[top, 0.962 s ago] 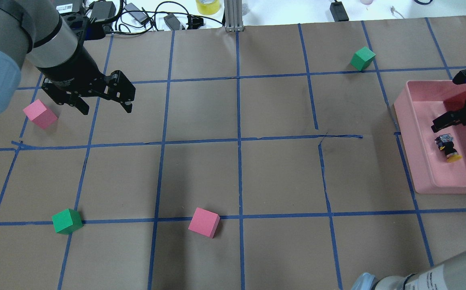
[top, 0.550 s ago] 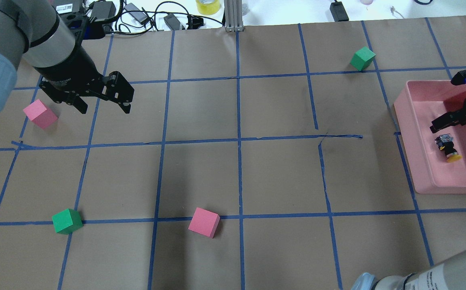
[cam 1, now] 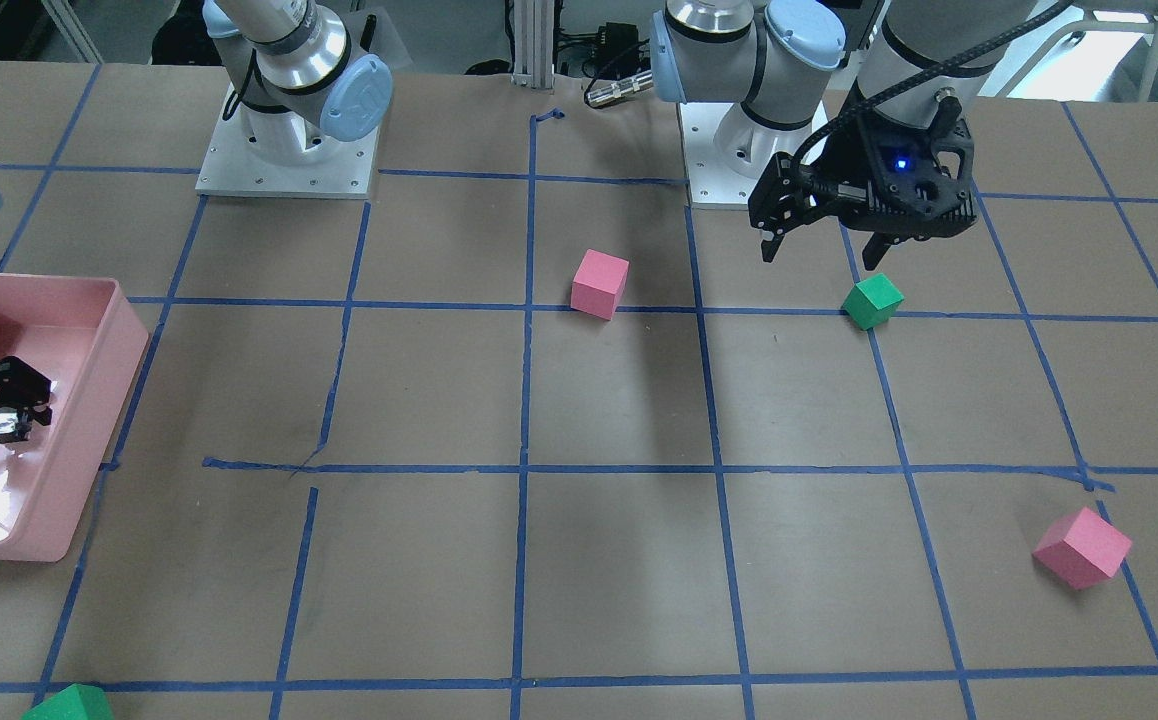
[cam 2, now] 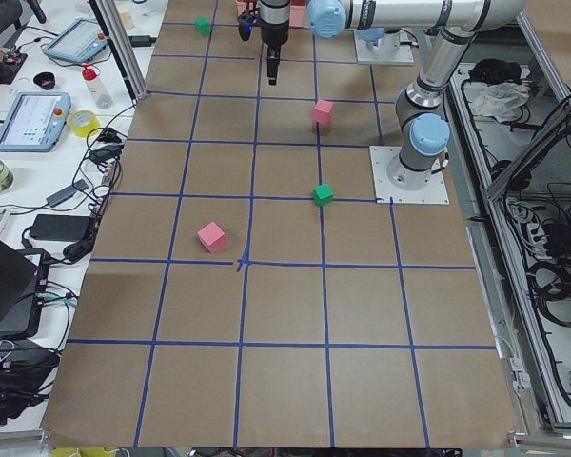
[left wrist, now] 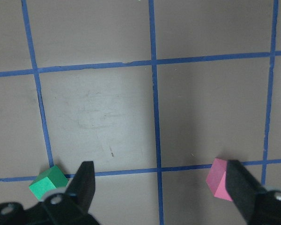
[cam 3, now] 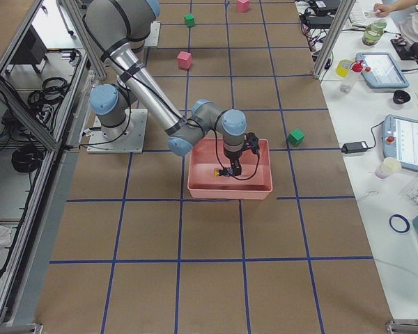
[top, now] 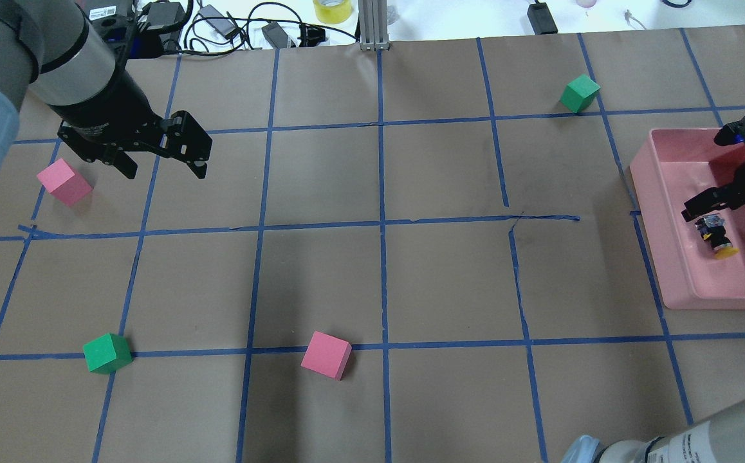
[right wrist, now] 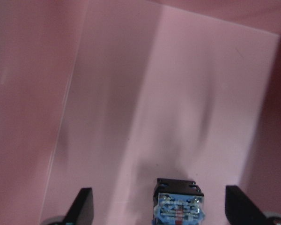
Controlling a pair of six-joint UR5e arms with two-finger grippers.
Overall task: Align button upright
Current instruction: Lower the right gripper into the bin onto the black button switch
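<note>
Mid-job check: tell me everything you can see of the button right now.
The button lies on its side on the floor of the pink tray, not upright. Its round yellow cap points toward the robot's side. Its black-and-grey blocky body points away, and the right wrist view shows blue terminals on its end. The right gripper is open over the body end, a finger on either side with gaps. Only the tray floor appears to touch it.

Overhead: high, steeply down, pink tray (top: 720,302) at right edge. Front-facing: opposite side, same table (cam 1: 619,400), tray at left edge. Side views: distant, along table. Right wrist: close, inside tray.
</note>
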